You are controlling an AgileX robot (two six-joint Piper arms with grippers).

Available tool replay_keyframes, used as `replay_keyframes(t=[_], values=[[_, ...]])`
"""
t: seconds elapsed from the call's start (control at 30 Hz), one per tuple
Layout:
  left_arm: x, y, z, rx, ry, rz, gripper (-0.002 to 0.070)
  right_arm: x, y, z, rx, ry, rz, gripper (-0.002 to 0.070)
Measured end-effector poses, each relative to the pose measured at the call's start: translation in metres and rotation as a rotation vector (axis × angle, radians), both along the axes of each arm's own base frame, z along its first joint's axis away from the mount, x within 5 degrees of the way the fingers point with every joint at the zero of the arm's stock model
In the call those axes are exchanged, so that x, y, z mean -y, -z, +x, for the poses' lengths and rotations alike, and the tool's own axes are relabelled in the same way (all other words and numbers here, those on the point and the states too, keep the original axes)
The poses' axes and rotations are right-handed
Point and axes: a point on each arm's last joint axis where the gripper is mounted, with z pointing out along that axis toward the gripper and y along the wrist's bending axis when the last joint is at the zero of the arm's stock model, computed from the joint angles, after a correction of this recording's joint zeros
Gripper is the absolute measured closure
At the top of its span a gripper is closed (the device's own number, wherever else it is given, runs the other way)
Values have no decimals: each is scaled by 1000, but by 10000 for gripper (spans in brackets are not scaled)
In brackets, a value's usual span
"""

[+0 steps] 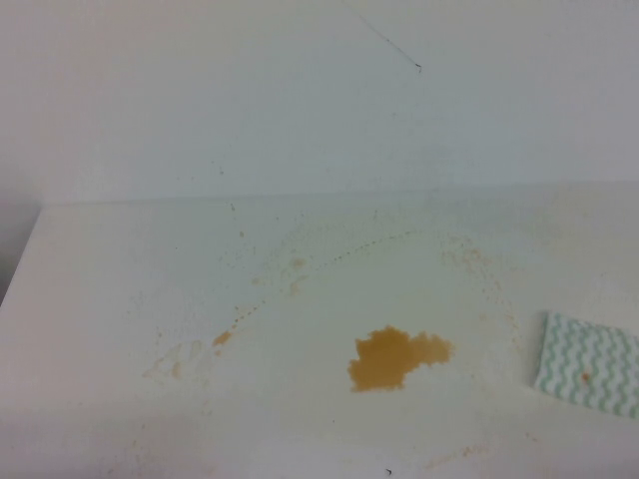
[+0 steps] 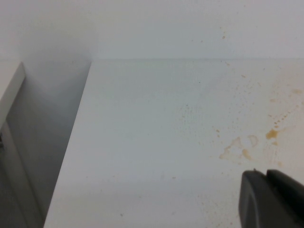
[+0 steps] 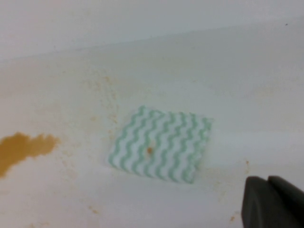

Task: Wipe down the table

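White table [image 1: 100, 299]: right gripper [image 3: 267, 183], pressed together, hovers near cloth [image 3: 159, 145]; left gripper [image 2: 266, 176], likewise, near small stains [image 2: 237, 149].

No readable text or number shows on the table [image 1: 120, 299] or cloth [image 1: 589, 367].

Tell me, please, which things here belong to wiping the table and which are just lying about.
For the job:
- table
- spill, brown
- splatters
- cloth, right of the spill
- right end effector, shut, near the cloth
- left end effector, shut, over the table's left side

Just there:
- wall
- thin dark mark on it
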Motion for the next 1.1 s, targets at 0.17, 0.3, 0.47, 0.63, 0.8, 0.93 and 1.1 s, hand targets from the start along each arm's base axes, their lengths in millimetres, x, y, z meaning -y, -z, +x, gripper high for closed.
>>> replay_keyframes(t=[0.17,0.3,0.47,0.63,0.8,0.93,1.1], values=[[0,0,0,1,0,0,679,-10,-9,2,65,2,410,678],[0,0,0,1,0,0,678,-16,-21,3,115,15,833,678],[0,0,0,1,0,0,679,-13,-26,4,195,12,771,678],[0,0,0,1,0,0,679,-12,-27,4,211,8,758,678],[0,0,0,1,0,0,679,-16,-46,1,222,-66,597,678],[0,0,0,1,0,0,678,-18,-92,12,144,-110,396,677],[0,0,0,1,0,0,679,-20,-135,56,-120,-164,235,677]])
